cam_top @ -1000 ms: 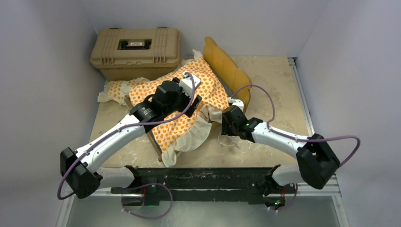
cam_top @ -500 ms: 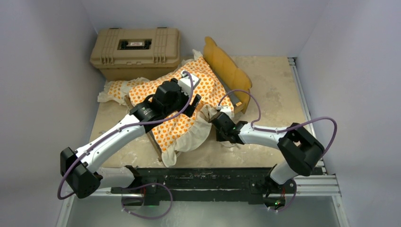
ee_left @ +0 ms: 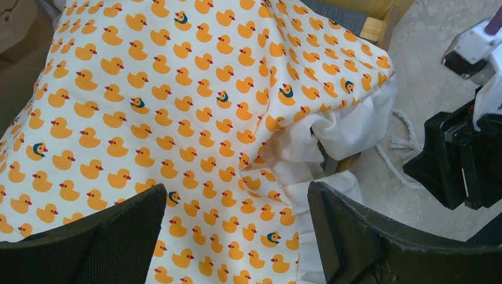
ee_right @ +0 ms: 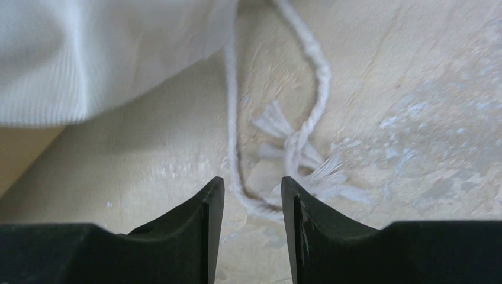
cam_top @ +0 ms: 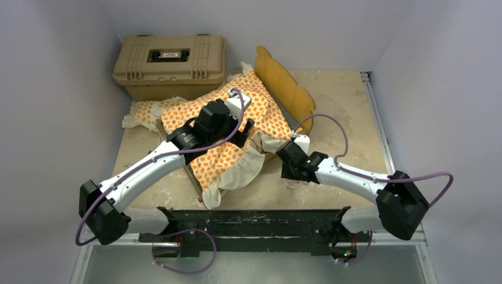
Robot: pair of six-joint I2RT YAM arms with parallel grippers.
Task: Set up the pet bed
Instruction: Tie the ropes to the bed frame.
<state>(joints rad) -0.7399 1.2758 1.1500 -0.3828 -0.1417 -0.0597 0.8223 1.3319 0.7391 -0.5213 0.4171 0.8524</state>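
The pet bed's light-wood frame, with its scalloped headboard, stands at the middle back. The duck-patterned mattress cushion lies crumpled and askew over it, and its white ruffle hangs off the near side. The small pillow lies to the left by the case. My left gripper hovers open just over the cushion, holding nothing. My right gripper is low over the table beside the ruffle. Its jaws are partly open, and a white string loops between the tips.
A tan plastic hard case stands at the back left, close to the pillow. The frayed string lies loose on the table by the frame's near right corner. The right arm sits close to the cushion's right edge.
The right arm swung in towards the ruffle, then drew back to the right and now sits low over the string. The left gripper stayed about where it was over the cushion.
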